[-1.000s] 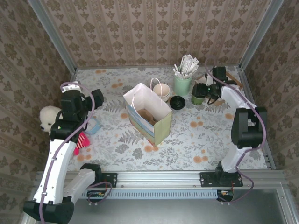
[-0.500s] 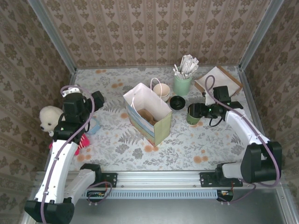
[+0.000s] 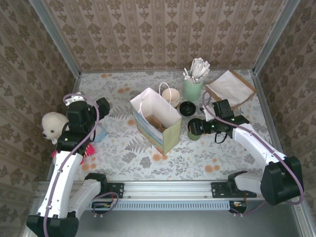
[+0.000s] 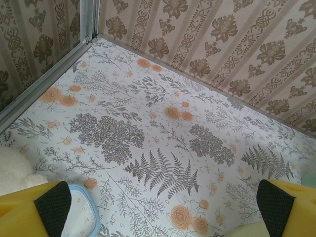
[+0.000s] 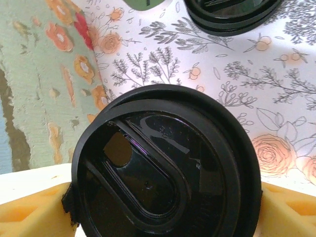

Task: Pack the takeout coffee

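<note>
The takeout coffee (image 3: 193, 129), a dark-green cup under a black lid (image 5: 163, 163), is held between the yellow fingers (image 5: 289, 210) of my right gripper (image 3: 198, 127), which is shut on it. It hangs just right of the open white paper bag (image 3: 155, 121), whose flowered side (image 5: 44, 84) shows beside the lid in the right wrist view. My left gripper (image 4: 163, 207) stands wide open over the flowered table at the left, nothing between its fingertips (image 4: 52, 202).
Spare black lids (image 3: 187, 108) lie behind the cup, also seen as lids (image 5: 232, 12). Stacked cups (image 3: 171, 97), a pale-green holder of white sticks (image 3: 193, 85) and a wooden tray (image 3: 230, 88) stand at the back. A white plush toy (image 3: 49, 126) sits far left.
My right arm has swung from the back right, by the stick holder, leftward and nearer to the bag, carrying the cup. The left arm has barely moved.
</note>
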### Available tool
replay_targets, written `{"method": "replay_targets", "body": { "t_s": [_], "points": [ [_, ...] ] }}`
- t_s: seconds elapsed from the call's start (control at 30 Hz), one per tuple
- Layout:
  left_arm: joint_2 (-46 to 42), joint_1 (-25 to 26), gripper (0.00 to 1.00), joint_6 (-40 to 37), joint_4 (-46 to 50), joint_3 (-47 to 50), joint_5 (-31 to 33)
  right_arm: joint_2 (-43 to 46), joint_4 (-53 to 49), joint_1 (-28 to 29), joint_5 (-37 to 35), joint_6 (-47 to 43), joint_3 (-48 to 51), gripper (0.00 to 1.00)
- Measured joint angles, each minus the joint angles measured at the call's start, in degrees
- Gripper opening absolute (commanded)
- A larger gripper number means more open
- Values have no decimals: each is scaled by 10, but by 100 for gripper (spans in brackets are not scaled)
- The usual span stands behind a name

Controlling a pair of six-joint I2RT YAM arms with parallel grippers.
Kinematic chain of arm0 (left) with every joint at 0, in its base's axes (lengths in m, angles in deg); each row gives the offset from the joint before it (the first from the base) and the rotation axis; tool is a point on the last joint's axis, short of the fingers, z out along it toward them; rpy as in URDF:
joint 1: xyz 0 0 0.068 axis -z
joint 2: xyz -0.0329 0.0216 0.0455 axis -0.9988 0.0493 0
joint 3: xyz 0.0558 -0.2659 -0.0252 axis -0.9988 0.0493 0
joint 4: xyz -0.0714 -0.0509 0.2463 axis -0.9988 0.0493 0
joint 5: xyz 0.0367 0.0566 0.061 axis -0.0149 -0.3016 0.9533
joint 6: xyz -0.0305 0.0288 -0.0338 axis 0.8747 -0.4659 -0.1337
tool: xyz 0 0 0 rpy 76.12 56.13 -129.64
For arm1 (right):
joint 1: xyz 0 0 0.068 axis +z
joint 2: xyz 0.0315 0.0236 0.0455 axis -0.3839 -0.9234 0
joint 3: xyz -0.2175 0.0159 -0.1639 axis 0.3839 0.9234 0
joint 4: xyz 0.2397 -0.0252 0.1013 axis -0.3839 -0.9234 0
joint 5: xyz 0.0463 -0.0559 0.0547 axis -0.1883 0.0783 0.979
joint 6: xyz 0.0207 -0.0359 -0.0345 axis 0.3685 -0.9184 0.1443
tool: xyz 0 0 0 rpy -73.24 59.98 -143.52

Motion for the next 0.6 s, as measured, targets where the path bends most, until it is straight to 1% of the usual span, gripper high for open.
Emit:
{"method": "replay_targets", "body": {
  "t_s": [0.33,0.6],
  "points": [
    [-2,0,100,0,-3,4,5,0,8,3,-20,-4,9,85],
    [-3,0,100,-1,-12,9,9,9,19,13,-34,-6,16,90]
  ]
}}
